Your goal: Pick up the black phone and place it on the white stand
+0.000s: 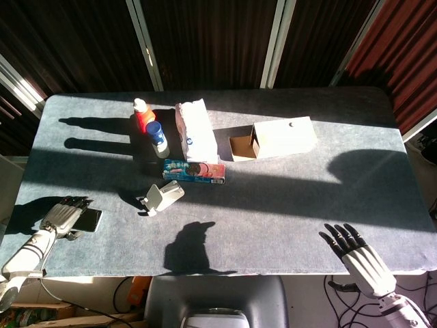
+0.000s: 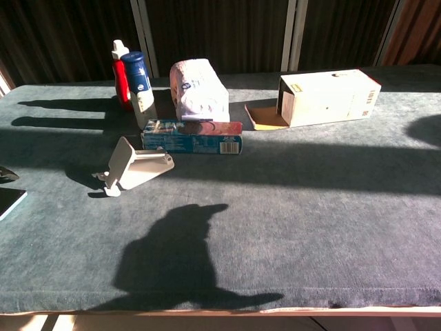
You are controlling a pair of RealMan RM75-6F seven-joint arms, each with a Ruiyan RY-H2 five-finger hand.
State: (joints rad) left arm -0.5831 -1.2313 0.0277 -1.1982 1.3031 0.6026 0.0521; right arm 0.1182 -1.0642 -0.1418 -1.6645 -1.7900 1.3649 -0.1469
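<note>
The black phone lies flat near the table's front left corner; only its corner shows at the left edge of the chest view. My left hand lies over the phone's left end with its fingers bent down onto it; whether they grip it is hidden. The white stand lies tipped on its side to the right of the phone, also seen as the stand in the chest view. My right hand hovers past the table's front right edge, fingers spread, holding nothing.
Behind the stand lie a blue snack pack, a white tissue pack, a red bottle and a blue-capped bottle. An open cardboard box lies at the back right. The table's front edge is close.
</note>
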